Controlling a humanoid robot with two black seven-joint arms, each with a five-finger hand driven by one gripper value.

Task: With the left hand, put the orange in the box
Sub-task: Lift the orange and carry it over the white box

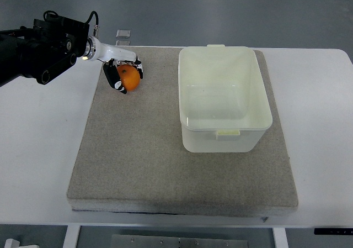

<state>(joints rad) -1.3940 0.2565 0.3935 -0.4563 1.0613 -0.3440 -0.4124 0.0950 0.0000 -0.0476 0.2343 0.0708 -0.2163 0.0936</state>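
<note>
The orange point(129, 78) lies on the grey mat point(165, 165) near its far left corner. My left hand point(122, 73) comes in from the left edge and its black and white fingers are curled around the orange, over its top and left side. The box point(223, 99), a pale translucent plastic tub, stands open and empty on the mat's right half, well to the right of the orange. The right arm does not show.
The mat lies on a white table point(38, 148). A small clear object point(123, 34) sits at the table's far edge, behind my left hand. The left arm's black body point(38, 49) hangs over the table's far left.
</note>
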